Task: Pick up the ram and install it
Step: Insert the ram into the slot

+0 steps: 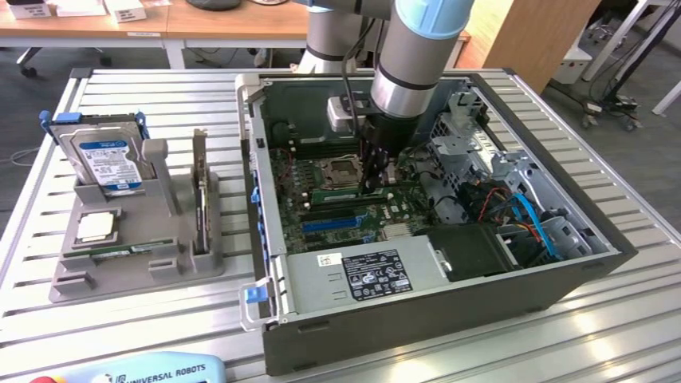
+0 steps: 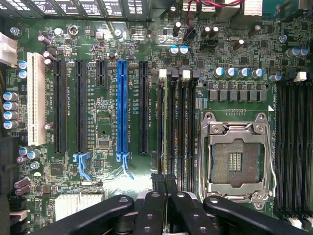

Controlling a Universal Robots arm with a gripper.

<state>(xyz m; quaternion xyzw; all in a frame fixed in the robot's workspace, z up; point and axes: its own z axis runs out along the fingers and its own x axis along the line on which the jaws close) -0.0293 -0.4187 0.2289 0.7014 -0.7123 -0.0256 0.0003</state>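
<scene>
Closest in the exterior view, a pale blue pendant marked Universal Robots (image 1: 159, 371) lies on the slatted metal table (image 1: 127, 319). Behind it stands an open dark grey computer case (image 1: 426, 311), with a silver power supply box bearing a black label (image 1: 319, 275) along its near side.

To the exterior view's left of the case sits a grey moulded holder (image 1: 139, 275). The ram (image 1: 112, 252), a long, narrow green circuit-board stick, stands at the memory slots in the case, right at the gripper's fingers; another such stick lies flat in the holder's front trough. Further back in the holder are a square silver processor chip (image 1: 96, 226), an upright brown-green expansion card (image 1: 200, 179) and a hard drive with a blue and white label (image 1: 104, 159).

Inside the case lies the green motherboard (image 1: 319, 223). The black gripper (image 1: 375, 182) hangs low over it, just beside the open silver processor socket (image 1: 340, 169). From the wrist, the gripper (image 2: 164, 181) has its fingers clenched together above the black memory slots (image 2: 176, 122), between the socket (image 2: 237, 156) and a long blue card slot (image 2: 122, 107). Whether the ram is pinched there cannot be told.

The silver arm with a pale blue joint cap (image 1: 420, 56) rises out of the case. Wooden desks (image 1: 213, 20) stand beyond.
</scene>
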